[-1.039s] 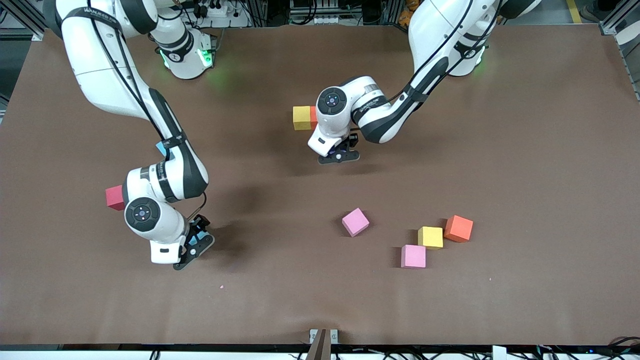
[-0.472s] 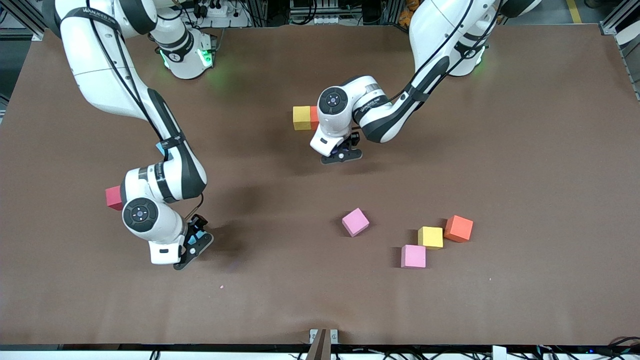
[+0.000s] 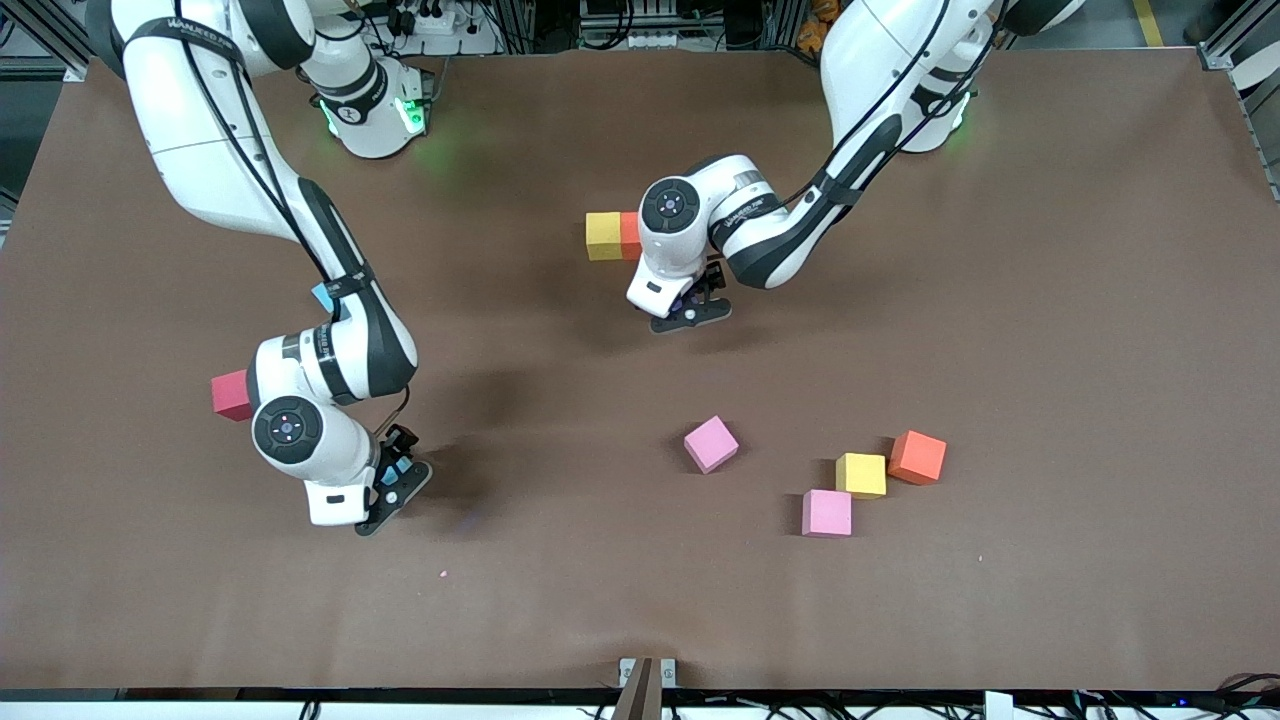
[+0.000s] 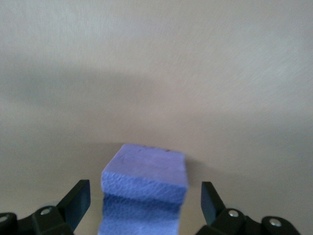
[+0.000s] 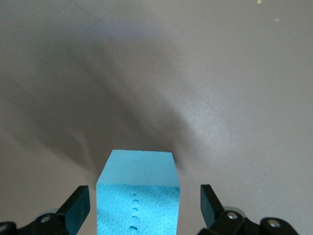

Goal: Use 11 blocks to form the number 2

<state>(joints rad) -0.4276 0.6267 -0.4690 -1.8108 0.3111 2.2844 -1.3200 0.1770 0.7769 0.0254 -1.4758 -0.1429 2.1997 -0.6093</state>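
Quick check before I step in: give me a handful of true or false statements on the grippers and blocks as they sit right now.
1. The left gripper is open, with the purple block between its fingers. True.
2. The right gripper is clamped on a pink block. False: it is open, with a light blue block between its fingers.
3. A yellow block and an orange block touch side by side near the left gripper. True.
4. The red block sits among the loose blocks toward the left arm's end. False: it lies beside the right arm.
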